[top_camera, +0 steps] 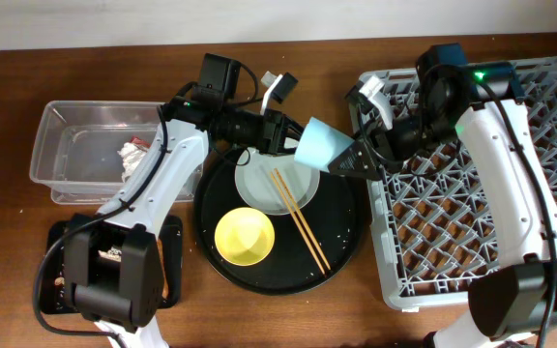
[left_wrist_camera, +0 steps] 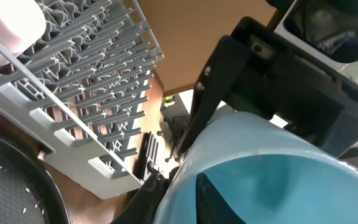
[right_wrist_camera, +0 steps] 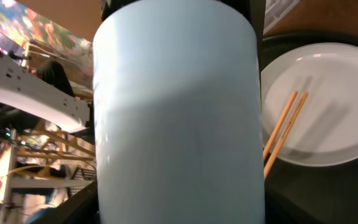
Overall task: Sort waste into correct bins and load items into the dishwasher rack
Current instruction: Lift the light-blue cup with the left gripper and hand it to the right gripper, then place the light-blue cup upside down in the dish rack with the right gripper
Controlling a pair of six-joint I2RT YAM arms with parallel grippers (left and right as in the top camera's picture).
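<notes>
dishwasher rack is on the right and the round black tray is beside it. the handover is happening over the gap between them.

rack risk: its left wall is close. if the right arm swings across low, the cup or its fingers could clip the wall or a peg.

tray risk: anything dropped lands on the plate or the yellow bowl, both sitting on the tray.

blue cup is in the air over the tray's upper right rim, lying on its side with its mouth toward the left arm.
- left gripper is at the rim, apparently one finger inside the wall and one outside.
- right gripper straddles the body, and the cup fills the space between its fingers.
- can't tell which of them is actually clamping and which is just spread around it.

cup risks:
- left lets go before right bites, and the cup falls.
- both clamp and one arm pulls, and the cup twists out.
- the wall is smooth and round, so an off-centre squeeze could spin it or squirt it out.

chopsticks lie across the plate, and a falling cup could scatter them.
</notes>
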